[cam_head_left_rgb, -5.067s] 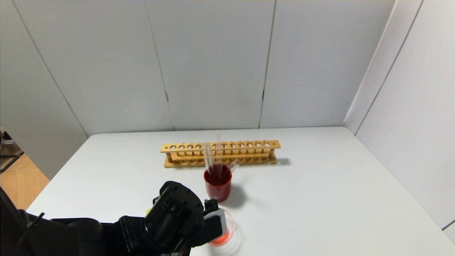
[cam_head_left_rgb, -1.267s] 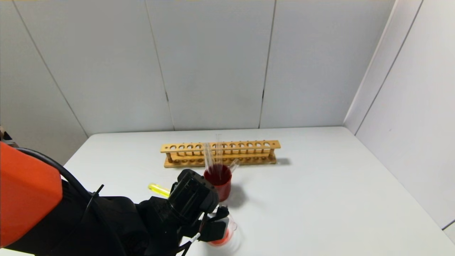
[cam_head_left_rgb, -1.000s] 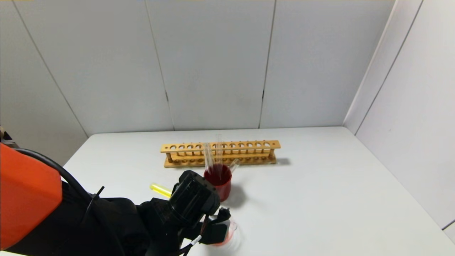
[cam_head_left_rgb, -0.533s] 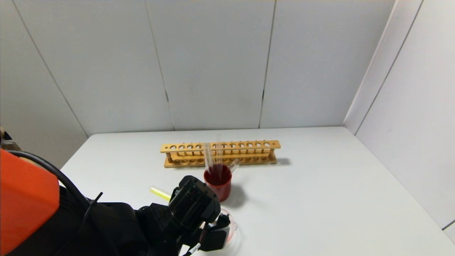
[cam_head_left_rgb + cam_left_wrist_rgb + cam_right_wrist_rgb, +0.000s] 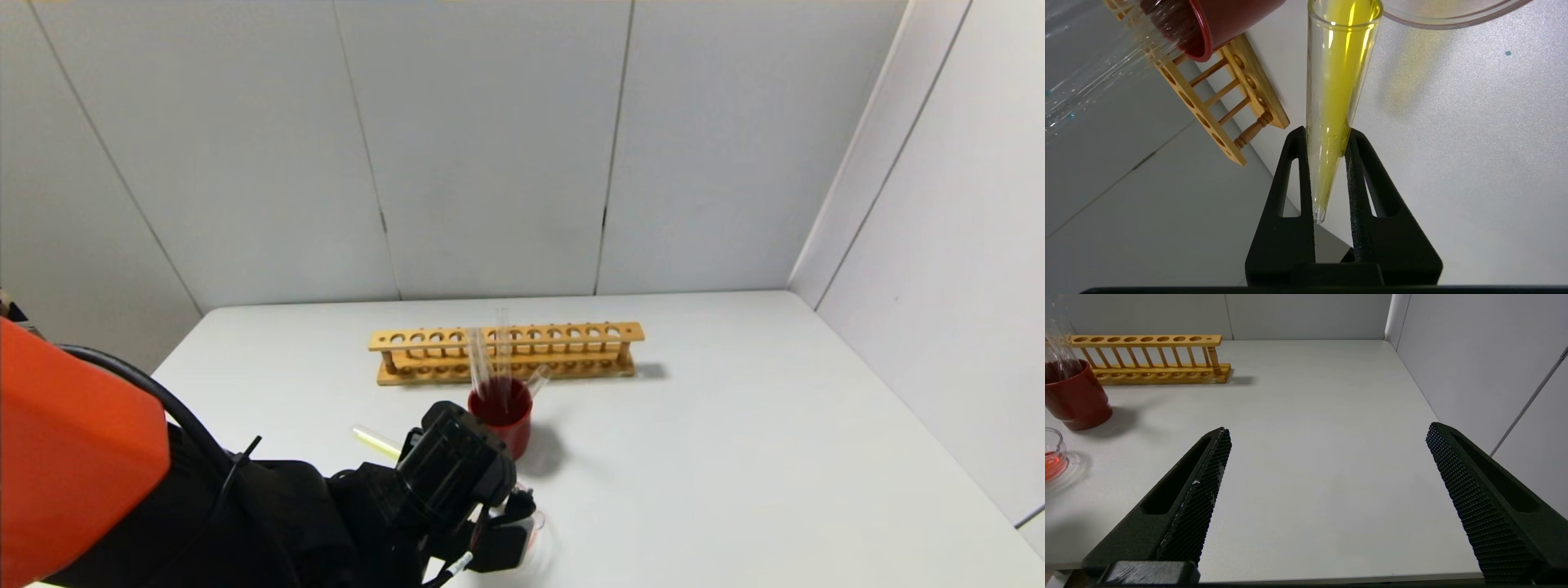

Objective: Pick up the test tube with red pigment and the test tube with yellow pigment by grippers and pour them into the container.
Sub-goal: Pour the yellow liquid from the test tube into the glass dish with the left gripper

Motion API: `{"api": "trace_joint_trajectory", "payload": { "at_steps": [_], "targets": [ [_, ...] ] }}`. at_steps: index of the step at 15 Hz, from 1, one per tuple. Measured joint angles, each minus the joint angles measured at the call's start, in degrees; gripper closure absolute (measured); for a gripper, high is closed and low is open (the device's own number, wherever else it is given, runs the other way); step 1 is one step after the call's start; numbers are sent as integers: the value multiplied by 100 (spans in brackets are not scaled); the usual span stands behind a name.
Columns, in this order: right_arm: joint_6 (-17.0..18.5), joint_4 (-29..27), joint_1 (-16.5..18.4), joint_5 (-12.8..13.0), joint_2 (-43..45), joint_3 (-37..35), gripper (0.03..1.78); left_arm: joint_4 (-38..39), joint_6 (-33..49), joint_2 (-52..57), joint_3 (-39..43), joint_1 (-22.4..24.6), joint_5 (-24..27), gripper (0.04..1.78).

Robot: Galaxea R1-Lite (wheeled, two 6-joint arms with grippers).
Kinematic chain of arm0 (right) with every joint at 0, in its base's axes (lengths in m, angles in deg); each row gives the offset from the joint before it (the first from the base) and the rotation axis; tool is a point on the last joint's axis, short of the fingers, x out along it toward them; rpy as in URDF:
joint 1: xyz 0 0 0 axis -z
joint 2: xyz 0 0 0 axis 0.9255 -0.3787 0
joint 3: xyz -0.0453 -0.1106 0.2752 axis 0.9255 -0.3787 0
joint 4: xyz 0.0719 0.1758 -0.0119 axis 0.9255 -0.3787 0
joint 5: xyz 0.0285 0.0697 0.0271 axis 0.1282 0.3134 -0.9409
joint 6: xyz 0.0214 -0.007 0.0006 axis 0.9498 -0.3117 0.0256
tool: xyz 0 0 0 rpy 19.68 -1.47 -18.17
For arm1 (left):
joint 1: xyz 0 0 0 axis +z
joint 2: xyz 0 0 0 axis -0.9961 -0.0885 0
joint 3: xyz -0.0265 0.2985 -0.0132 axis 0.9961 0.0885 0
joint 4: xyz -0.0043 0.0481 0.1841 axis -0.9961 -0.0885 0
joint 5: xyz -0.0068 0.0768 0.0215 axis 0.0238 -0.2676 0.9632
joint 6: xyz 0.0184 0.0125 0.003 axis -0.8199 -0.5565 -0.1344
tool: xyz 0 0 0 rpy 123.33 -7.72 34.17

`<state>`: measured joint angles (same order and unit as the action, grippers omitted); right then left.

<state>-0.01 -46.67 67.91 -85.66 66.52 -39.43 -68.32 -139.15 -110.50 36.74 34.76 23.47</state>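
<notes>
My left gripper (image 5: 500, 531) is shut on the test tube with yellow pigment (image 5: 377, 442) and holds it tilted over the near middle of the table. In the left wrist view the tube (image 5: 1336, 90) runs out between the fingers (image 5: 1295, 163), and its mouth reaches the rim of the clear container (image 5: 1453, 14). Yellow liquid lies along its whole length. In the head view the container (image 5: 535, 523) is mostly hidden behind the gripper. In the right wrist view it (image 5: 1052, 455) holds orange-red liquid. No tube with red pigment stands out. My right gripper (image 5: 1329, 435) is open and empty at the table's near right.
A dark red cup (image 5: 500, 425) with several clear tubes stands just behind the container. A wooden tube rack (image 5: 506, 351) lies behind the cup. The white table (image 5: 735, 457) is walled at the back and on the right.
My left gripper has moved slightly right and tipped the yellow tube further. The tube's rear end has risen slightly and turned paler as the liquid ran towards its mouth.
</notes>
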Motion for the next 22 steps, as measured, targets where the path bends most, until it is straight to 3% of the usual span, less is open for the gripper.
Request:
{"api": "trace_joint_trajectory", "payload": {
  "at_steps": [8,22],
  "targets": [
    [0,4,-2,0,0,0,7,-174,-290,-54,-155,0,-7,152],
    [0,0,-2,-2,0,0,7,-1136,-295,-93,-752,-157,-411,152]
  ]
}}
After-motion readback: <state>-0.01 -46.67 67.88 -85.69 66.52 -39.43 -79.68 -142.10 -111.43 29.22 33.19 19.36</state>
